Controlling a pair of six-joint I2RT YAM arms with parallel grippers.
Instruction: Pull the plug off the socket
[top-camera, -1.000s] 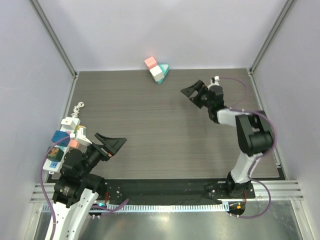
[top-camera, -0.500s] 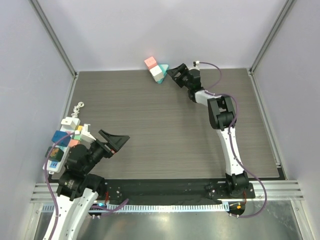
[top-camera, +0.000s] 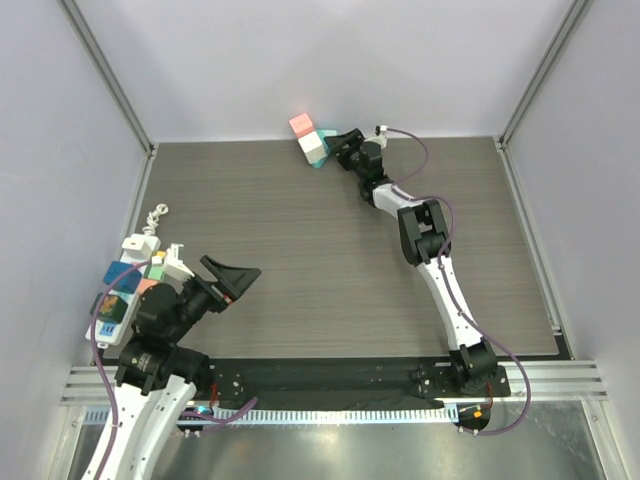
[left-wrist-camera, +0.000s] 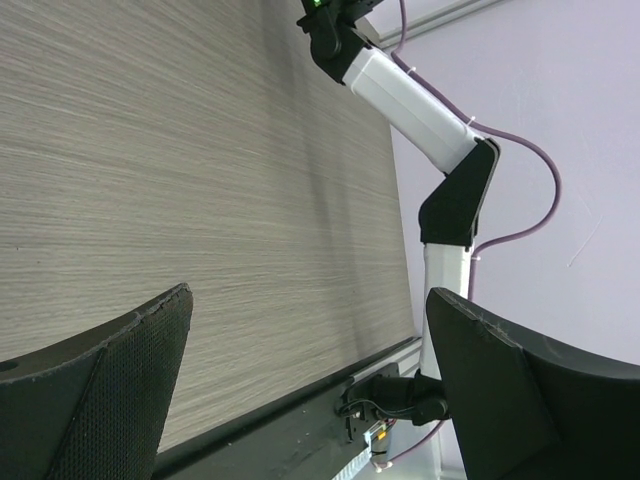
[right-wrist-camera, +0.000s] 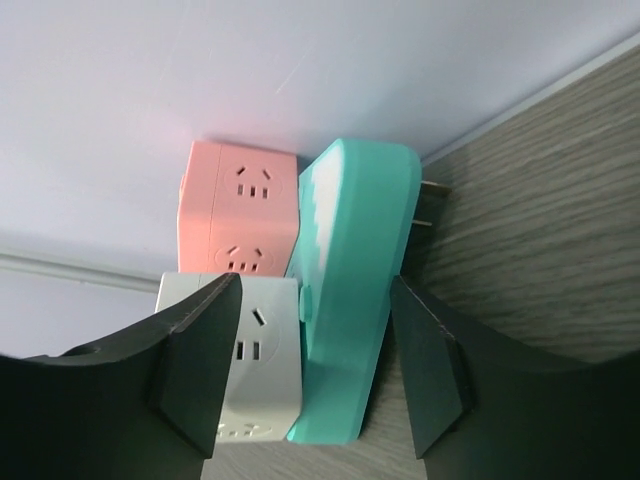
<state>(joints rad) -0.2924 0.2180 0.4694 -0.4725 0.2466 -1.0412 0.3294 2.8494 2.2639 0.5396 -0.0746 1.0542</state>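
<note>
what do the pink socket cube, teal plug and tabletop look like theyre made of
Pink socket cube: moulded plastic, satin, with crisp slot cutouts and rounded edges.
Teal plug: likely the same smooth plastic, soft sheen; its prongs look metal.
Tabletop: wood-grain streaks, matte, probably laminate.

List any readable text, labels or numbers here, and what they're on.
No legible text in any view.
On the pink plastic socket cube, white plastic socket cube and teal plastic plug: only slot holes, no print.
Blue-and-yellow patch on the white block at the left of the top view: too small to read.
</note>
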